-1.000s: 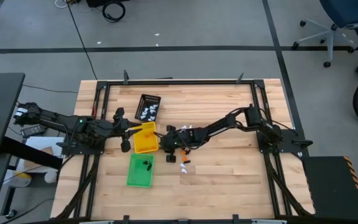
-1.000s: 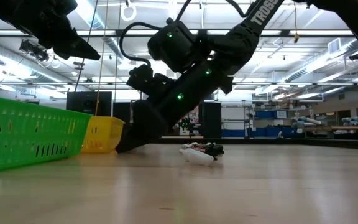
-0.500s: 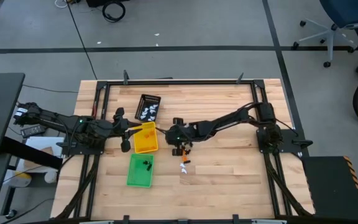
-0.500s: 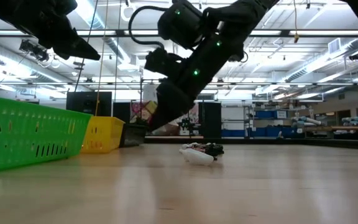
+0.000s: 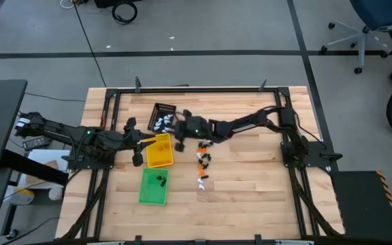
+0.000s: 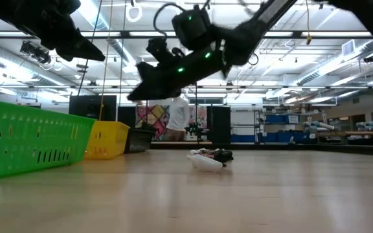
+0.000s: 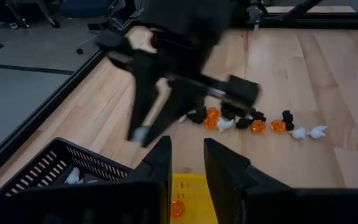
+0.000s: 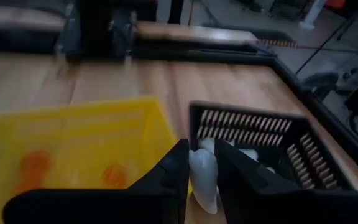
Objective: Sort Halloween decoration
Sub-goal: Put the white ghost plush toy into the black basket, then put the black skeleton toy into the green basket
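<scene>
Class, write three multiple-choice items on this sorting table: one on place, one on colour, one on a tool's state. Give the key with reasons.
1. Which tray lies nearest the table's front edge?
A. black B. yellow C. green
2. What colour is the trinket in the right tool?
A. white B. orange C. black
3. The right tool is
A. open and empty B. shut on a trinket C. resting on the table

Key:
1 C, the green tray lies below the yellow tray and black tray in the high view.
2 A, the white trinket shows between the fingers.
3 B, the right tool pinches it in the air.
</scene>
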Robot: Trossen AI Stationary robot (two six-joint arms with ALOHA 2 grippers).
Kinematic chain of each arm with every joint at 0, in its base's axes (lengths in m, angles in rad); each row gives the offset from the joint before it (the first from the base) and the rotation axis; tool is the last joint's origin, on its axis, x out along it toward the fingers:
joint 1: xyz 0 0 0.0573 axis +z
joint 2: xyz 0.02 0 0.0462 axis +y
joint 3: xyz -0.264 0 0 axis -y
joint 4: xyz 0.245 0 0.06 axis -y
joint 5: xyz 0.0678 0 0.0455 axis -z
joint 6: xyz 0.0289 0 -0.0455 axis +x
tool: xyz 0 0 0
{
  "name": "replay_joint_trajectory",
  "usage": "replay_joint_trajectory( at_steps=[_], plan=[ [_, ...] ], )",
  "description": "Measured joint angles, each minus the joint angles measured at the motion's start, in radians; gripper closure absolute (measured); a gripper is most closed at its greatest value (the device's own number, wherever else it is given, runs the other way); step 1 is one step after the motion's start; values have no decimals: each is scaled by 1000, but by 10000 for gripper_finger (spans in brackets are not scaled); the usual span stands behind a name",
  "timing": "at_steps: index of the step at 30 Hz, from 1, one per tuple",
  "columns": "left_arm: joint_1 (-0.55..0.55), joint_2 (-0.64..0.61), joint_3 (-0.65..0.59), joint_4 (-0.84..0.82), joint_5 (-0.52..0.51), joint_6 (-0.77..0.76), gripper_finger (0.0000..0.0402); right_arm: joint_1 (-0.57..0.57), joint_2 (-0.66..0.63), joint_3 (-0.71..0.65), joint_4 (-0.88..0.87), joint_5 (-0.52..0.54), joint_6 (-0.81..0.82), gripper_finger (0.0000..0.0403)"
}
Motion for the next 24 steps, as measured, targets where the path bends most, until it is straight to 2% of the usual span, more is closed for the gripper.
replay_joint_trajectory(
  at_steps=[2,9,14,24],
  plan=[
    [0,0,0,6,0,0,333,-23,42,20,81,-26,30,326],
    [1,0,0,12,0,0,333,-62,182,161,96,-11,88,324],
    [1,0,0,12,-5,0,333,-75,221,242,13,-24,96,320],
    [1,0,0,10,-7,-5,333,-109,211,333,-183,-89,95,277]
  ],
)
